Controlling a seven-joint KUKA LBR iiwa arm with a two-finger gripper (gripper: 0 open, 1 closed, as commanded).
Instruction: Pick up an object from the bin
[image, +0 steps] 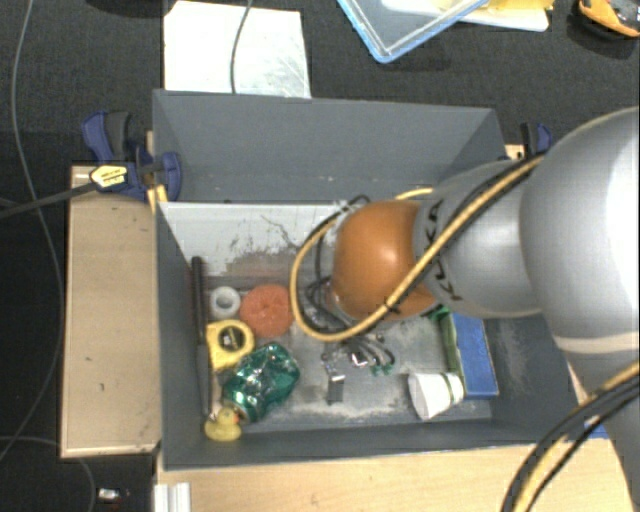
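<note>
**Gripper low over the near middle of the bin**

The gripper (345, 372) hangs below the arm's orange wrist cover (375, 262), close over the floor of the grey metal bin (300, 150), in its near middle part. Whether it is wide, narrow or closed on anything cannot be told.

The thing nearest to it is a small green piece (384, 368), just beside it on the right. Further right lie a white paper cup on its side (435, 393) and, behind that, a blue rectangular block with a green edge (470, 355).

To the left of the gripper lies a crumpled ball of shiny green foil (260, 380). Near that sit a yellow tape measure (228, 340), an orange-red round disc (266, 308) and a small grey ring-shaped roll (225, 298). A yellow rubber duck (222, 425) rests in the near left corner, and a thin black rod (199, 320) runs along the left wall.
</note>
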